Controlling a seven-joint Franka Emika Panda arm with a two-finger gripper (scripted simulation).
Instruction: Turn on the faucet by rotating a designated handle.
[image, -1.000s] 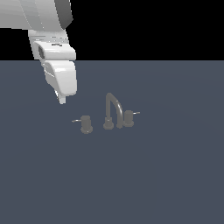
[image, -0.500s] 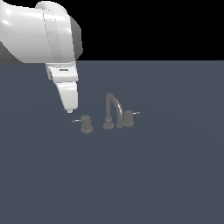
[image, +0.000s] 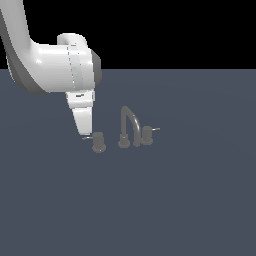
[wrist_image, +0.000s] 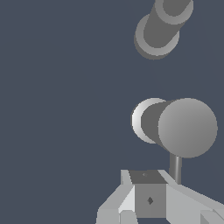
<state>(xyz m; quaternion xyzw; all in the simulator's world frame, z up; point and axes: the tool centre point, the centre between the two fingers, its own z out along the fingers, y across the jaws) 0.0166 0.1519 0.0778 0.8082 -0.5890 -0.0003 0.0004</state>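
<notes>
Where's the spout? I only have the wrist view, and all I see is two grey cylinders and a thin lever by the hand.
Observer: The arched spout rises to the exterior view's right of the handle. Its arch lies outside your view.
Operator: Is there a second valve?
Observer: Yes. A twin valve sits by the spout's tip, further to the exterior view's right.
Operator: How is the hand angled?
Observer: The hand points steeply down from the white arm. Its tip is at the lever, on the handle's side away from the spout.
</notes>
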